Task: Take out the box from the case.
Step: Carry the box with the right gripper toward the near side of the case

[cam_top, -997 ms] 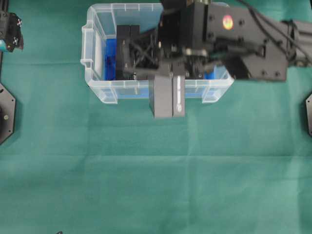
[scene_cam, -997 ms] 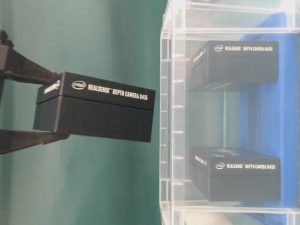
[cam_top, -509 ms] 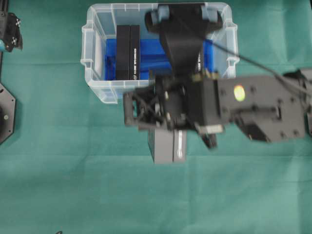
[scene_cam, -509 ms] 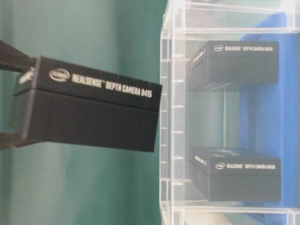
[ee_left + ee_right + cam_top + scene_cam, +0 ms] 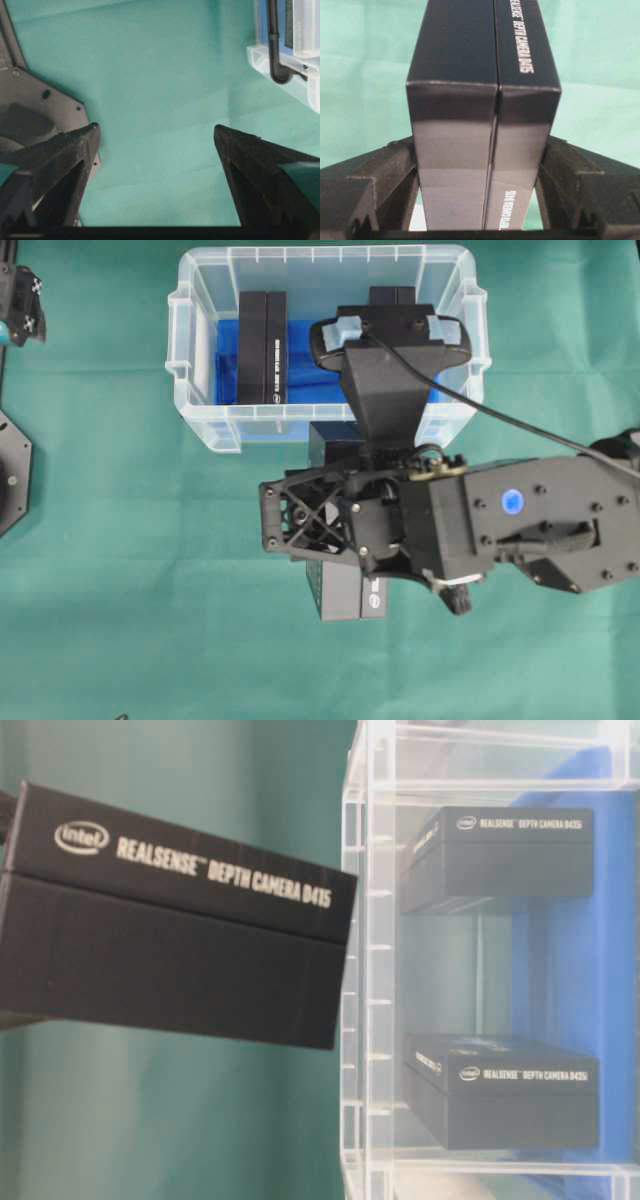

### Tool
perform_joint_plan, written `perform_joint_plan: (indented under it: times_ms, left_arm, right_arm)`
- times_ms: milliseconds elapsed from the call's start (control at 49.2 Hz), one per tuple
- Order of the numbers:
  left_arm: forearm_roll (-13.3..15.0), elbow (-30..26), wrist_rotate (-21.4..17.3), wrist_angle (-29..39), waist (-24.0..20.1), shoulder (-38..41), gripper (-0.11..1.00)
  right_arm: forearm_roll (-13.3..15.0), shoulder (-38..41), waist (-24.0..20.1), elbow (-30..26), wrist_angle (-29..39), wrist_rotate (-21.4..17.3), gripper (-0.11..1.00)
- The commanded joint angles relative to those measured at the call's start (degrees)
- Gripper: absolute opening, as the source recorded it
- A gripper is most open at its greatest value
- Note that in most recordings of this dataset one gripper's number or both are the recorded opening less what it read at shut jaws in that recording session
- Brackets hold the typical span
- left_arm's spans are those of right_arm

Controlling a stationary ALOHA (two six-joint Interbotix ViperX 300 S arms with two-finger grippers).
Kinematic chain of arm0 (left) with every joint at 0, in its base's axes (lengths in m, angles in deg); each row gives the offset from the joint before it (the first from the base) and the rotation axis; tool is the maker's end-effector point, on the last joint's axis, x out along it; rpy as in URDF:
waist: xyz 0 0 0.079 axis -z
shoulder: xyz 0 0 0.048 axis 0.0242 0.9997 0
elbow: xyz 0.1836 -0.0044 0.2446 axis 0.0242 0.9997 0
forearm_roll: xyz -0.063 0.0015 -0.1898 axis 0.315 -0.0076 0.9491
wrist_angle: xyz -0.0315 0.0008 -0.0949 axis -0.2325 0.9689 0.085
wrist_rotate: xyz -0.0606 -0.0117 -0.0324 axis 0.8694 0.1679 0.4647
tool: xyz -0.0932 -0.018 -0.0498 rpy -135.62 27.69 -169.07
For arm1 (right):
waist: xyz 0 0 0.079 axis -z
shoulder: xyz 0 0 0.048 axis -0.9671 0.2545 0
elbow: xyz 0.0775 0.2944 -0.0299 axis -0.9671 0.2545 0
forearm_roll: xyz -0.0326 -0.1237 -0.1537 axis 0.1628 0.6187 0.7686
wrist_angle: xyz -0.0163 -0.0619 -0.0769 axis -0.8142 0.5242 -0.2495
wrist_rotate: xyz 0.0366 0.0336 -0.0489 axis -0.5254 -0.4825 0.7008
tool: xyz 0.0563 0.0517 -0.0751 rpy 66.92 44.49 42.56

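The case (image 5: 200, 428), a clear plastic bin with a blue bottom, stands at the table's far middle. My right gripper (image 5: 480, 150) is shut on a black box (image 5: 345, 595) marked RealSense Depth Camera. It holds the box by its two broad sides, in the air above the green cloth, in front of the case. In the table-level view this box (image 5: 170, 920) fills the left, outside the case wall (image 5: 365, 970). Two similar boxes (image 5: 500, 855) (image 5: 505, 1090) stay inside. My left gripper (image 5: 156, 130) is open and empty at the far left, over bare cloth.
The right arm's wrist (image 5: 480, 520) and its camera mount (image 5: 390, 350) hang over the case's right half. A black cable (image 5: 520, 425) runs to the right. A black base plate (image 5: 12, 470) sits at the left edge. A corner of the case (image 5: 280, 55) shows in the left wrist view.
The right gripper has carried the box out over the case's front rim and on toward the near side of the table. The left gripper has not moved.
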Motion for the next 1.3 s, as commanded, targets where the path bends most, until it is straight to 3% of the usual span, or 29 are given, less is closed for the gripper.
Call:
perform_joint_plan:
  times_ms: [0,427,834,1282]
  left_arm:
    - [-0.26,-1.14,0.09,-0.18,-0.26,-0.09,0.96]
    - [-0.18,-1.05,0.0,-0.09,-0.26,-0.26,0.96]
    - [-0.09,-0.79,0.18,0.0,-0.26,-0.79,0.96]
    - [-0.09,-0.79,0.18,0.0,-0.18,-0.7,0.96]
  right_arm:
    - [0.18,-1.32,-0.18,-1.67,0.09,0.09,0.68]
    - [-1.23,1.14,0.0,2.64,-1.32,0.0,0.68]
    - [-4.04,1.14,0.62,15.12,-13.97,-0.7,0.68]
    - [-4.92,1.14,0.97,24.96,-23.82,-1.41,0.68]
